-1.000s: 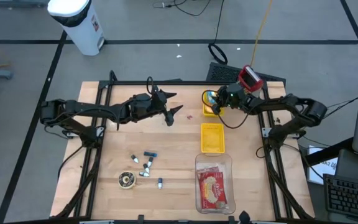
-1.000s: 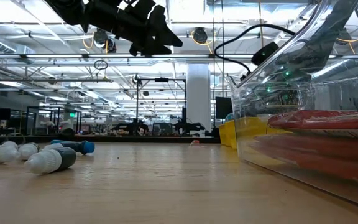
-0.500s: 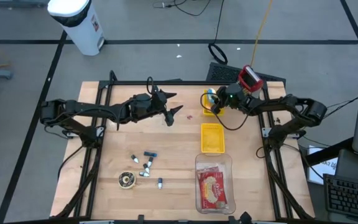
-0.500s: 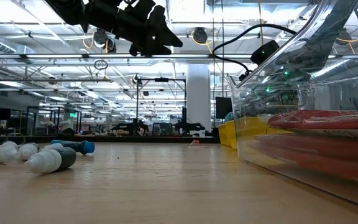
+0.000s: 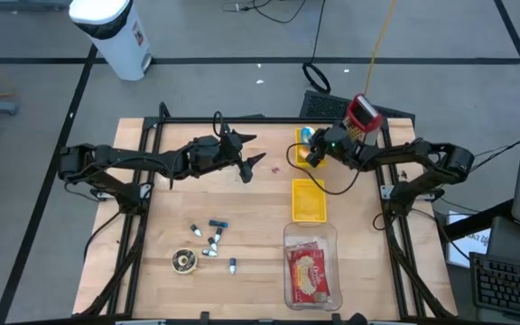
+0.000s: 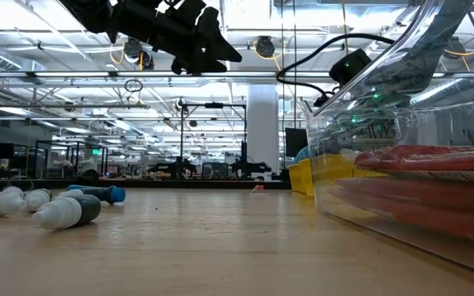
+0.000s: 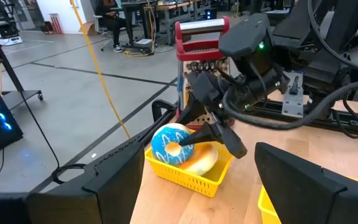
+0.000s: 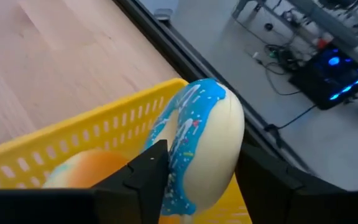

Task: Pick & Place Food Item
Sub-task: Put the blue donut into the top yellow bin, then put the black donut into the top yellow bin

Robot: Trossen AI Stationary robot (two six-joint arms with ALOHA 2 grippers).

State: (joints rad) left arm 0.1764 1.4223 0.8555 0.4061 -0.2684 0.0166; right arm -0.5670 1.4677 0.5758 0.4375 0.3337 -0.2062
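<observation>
A blue-frosted donut [image 8: 201, 146] stands on edge in a yellow basket [image 7: 185, 177] at the far right of the table, next to a pale bun [image 7: 205, 158]. My right gripper [image 8: 194, 186] is open over this basket [image 5: 298, 147], with one finger on each side of the donut [image 7: 169, 142]. My left gripper [image 5: 253, 167] hangs open above the table's middle and holds nothing. My right gripper comes slanting down from the table's right, with its fingers [image 8: 138, 177] astride the donut's upper rim [image 8: 222, 124]. I cannot tell whether either finger touches it. The donut rests upright in the basket against the bun.
A second yellow basket [image 5: 308, 200] lies near the first. A clear container [image 5: 311, 271] with a red food packet stands at the near right. Several small bottles [image 5: 213, 239] and a round part [image 5: 184, 261] lie near the left.
My right gripper has swung a little toward the table's left over the far basket and has rolled about its own line. The left arm has kept still.
</observation>
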